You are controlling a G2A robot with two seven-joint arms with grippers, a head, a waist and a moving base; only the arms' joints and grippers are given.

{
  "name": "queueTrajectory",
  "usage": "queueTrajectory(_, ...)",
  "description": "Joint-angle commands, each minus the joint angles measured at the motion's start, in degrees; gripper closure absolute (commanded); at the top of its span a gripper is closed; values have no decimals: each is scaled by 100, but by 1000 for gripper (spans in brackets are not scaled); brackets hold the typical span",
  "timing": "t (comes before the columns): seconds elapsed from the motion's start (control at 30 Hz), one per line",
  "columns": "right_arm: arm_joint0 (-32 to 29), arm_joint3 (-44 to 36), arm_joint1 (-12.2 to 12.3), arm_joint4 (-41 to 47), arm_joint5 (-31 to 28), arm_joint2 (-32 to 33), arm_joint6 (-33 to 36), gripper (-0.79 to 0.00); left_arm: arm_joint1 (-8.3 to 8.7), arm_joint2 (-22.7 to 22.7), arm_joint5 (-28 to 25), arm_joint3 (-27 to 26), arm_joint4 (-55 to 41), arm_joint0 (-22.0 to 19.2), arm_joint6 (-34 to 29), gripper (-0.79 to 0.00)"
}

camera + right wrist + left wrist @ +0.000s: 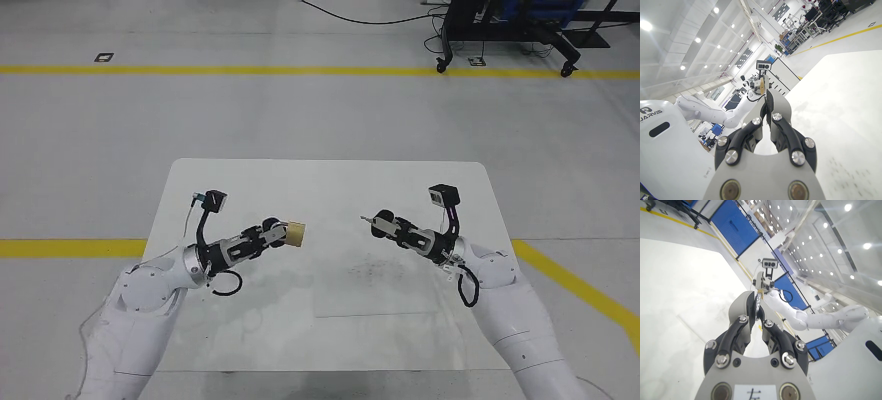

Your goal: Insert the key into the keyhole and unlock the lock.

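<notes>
Above the table (pixel 330 190), our left gripper (pixel 277 234) is clamping the lock (pixel 294 234) left of centre and our right gripper (pixel 382 223) is pinching the key (pixel 366 218) right of centre, well apart. If the key is tilting in that thin pinch, we are risking its tip jamming against the lock's face.

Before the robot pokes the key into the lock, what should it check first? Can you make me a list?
1. Left pincer gripping the lock by its shackle: ok.
2. Right pincer shut on the key: ok.
3. Lock's bottom face turned toward the key: ok, seen from the right wrist.
4. Key tip lined up exactly with the keyhole: cannot tell.
5. Key reaching the lock: not ok, a gap separates them.
6. Both held up off the table: ok.
</notes>
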Motion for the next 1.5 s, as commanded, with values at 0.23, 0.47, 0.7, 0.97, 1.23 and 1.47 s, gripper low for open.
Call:
queueTrajectory(0.23, 27, 59, -31, -190, 209, -29, -521, 0, 4, 74, 579, 80, -109, -37, 257, 0)
queueTrajectory(0.47, 777, 910, -286, 251, 400, -845, -1123, 0, -39, 509, 759, 770, -770, -430, -416, 0)
queueTrajectory(0.7, 1451, 1289, -618, 355, 354, -1775, -1344, 0, -67, 693, 591, 1313, -2066, -769, -1491, 0)
queueTrajectory(0.97, 1749, 1504, -829, 401, 223, -2261, -1370, 0, -61, 736, 579, 1553, -2197, -916, -1643, 0)
queueTrajectory(1.23, 1787, 1591, -907, 427, 89, -2425, -1212, 0, -49, 744, 598, 1611, -2148, -938, -1515, 0)
queueTrajectory(1.47, 1627, 1502, -855, 167, -110, -2409, -874, 0, -41, 738, 863, 1790, -2144, -1010, -1333, 0)
